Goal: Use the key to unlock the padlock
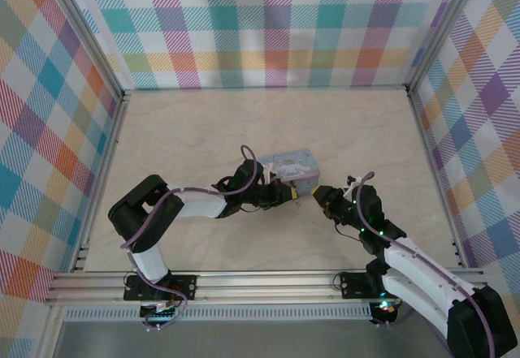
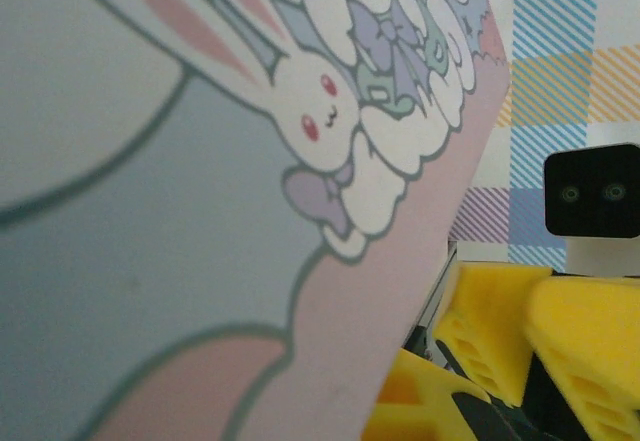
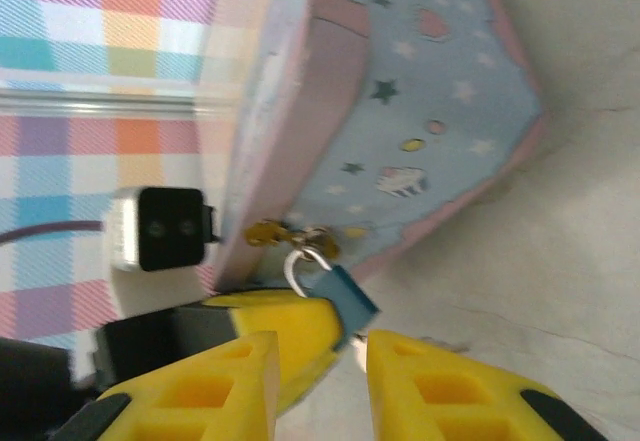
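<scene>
Blue padlock (image 3: 350,299) hangs on pastel box (image 3: 430,111) | left gripper (image 1: 292,197) closed on it | right gripper (image 3: 320,349) narrowly parted nearby

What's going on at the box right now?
Both arms are working at one side of the bunny-print box, where a blue padlock hangs from the latch. The left gripper is shut on the padlock. The right gripper sits just short of it with its fingers apart. I can't make out a key.
</scene>
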Motion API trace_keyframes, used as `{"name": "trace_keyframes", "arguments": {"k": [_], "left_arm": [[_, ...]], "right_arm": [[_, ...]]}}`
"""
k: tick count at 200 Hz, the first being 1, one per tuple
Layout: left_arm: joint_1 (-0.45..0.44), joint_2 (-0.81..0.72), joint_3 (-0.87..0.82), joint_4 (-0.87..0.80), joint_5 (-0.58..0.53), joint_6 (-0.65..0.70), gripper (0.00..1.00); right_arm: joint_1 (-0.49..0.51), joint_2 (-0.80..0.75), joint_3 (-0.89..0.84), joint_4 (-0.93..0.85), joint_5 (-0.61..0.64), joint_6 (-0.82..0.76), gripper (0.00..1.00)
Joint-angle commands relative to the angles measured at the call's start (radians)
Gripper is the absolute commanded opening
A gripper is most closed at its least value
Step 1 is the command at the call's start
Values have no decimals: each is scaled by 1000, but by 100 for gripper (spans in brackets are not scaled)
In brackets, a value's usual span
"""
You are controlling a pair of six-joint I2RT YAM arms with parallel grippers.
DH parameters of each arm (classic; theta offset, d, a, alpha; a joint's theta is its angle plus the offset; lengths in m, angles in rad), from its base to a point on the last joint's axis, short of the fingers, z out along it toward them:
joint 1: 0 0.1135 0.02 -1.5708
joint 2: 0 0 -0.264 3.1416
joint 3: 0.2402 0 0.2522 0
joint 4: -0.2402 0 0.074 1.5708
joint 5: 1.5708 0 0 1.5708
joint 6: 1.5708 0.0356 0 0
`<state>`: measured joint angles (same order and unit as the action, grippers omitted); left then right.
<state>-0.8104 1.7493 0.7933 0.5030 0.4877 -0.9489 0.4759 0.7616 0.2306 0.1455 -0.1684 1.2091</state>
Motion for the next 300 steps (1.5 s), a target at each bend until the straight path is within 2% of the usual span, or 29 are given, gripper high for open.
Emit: {"name": "trace_keyframes", "arguments": {"k": [1, 44, 81, 101, 143, 178, 250, 300], "left_arm": [[-6, -24, -10, -32, -3, 22, 0], [-6, -54, 21, -105, -1, 50, 0], [-2, -72, 39, -142, 13, 59, 0], [4, -84, 41, -150, 22, 59, 0], [17, -97, 44, -171, 35, 67, 0], [23, -106, 43, -169, 42, 67, 0], [30, -118, 44, -168, 54, 64, 0], [33, -125, 43, -170, 60, 64, 0]], "right_arm": [[-5, 17, 109, -243, -13, -165, 29], [-5, 122, 268, -473, -18, -432, 30], [25, 194, 310, -509, -29, -597, 30], [68, 222, 318, -503, -10, -649, 33], [225, 300, 359, -479, 128, -706, 40], [290, 372, 411, -483, 226, -741, 40], [361, 481, 489, -482, 308, -780, 41], [378, 517, 523, -481, 347, -795, 38]]}}
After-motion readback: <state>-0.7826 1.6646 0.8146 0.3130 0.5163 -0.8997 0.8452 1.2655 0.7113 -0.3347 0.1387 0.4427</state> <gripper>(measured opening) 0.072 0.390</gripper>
